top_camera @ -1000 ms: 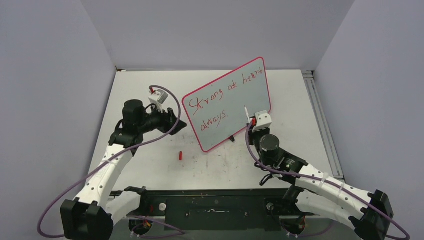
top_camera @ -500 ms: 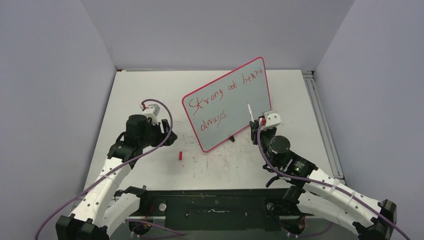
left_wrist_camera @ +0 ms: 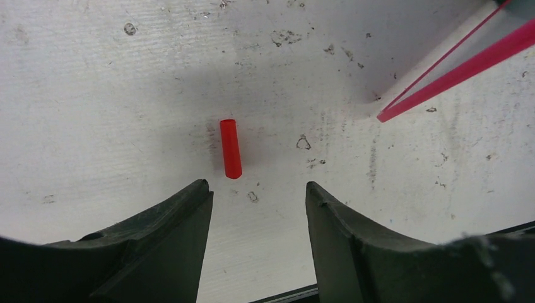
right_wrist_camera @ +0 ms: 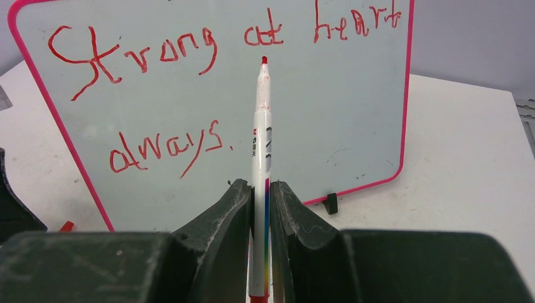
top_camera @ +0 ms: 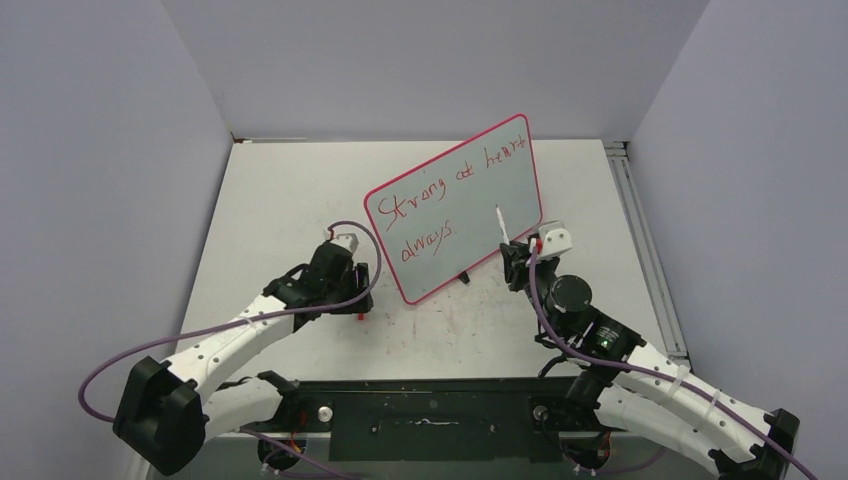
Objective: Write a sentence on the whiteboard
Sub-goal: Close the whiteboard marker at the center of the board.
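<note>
Plain grey-lilac walls (top_camera: 420, 60) around scuffed white table (top_camera: 270, 190)

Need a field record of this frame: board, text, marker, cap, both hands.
whiteboard: propped up on the table, pink-red rim
sentence: red handwriting, "Strong at heart" above "always"
marker: uncapped, red tip aimed at the board; contact unclear
right hand: shut on the marker's lower barrel
red cap: lying flat on the table, left of the board's near corner
left hand: open, empty, just short of the cap, not touching it
</note>
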